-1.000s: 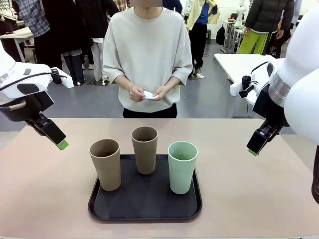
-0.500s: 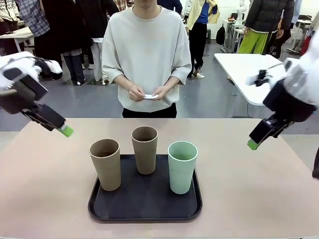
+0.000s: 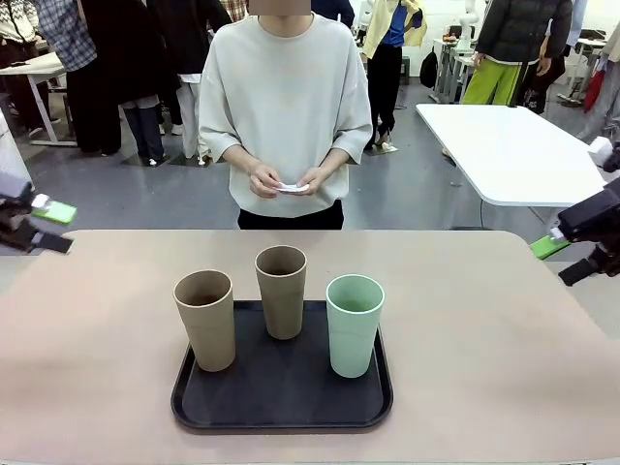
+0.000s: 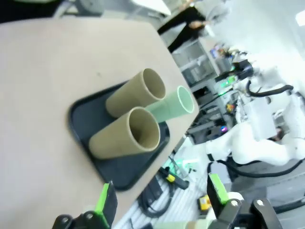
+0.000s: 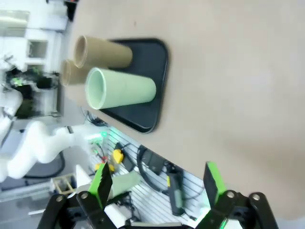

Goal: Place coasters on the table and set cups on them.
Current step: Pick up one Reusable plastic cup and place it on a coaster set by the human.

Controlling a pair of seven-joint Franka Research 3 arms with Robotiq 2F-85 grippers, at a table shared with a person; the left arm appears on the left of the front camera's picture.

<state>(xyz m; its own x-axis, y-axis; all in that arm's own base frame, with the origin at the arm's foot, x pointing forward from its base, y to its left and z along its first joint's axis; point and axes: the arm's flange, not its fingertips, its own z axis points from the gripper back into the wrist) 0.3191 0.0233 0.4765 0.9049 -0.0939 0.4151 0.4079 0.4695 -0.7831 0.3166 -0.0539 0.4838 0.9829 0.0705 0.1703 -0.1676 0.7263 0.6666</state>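
Observation:
Three cups stand upright on a black tray (image 3: 189, 402) near the front of the table (image 3: 484, 339): a tan cup (image 3: 205, 320) at left, a tan cup (image 3: 281, 291) behind the middle, and a mint green cup (image 3: 354, 325) at right. Across the table, the person's hands hold the white coasters (image 3: 291, 186) at waist height. My left gripper (image 3: 46, 228) hangs open at the table's far left corner, nothing in it. My right gripper (image 3: 566, 260) hangs open off the far right edge. The left wrist view has the open left gripper (image 4: 161, 198) and the cups (image 4: 126, 136). The right wrist view has the open right gripper (image 5: 157, 183) and the mint cup (image 5: 121, 89).
Bare tabletop lies on both sides of the tray and between it and the person. A white table (image 3: 504, 145) stands behind at the right. Other people stand in the background.
Both arms have pulled back outward, from beside the cups to the table's left and right edges. The cups and the person's hands have stayed put.

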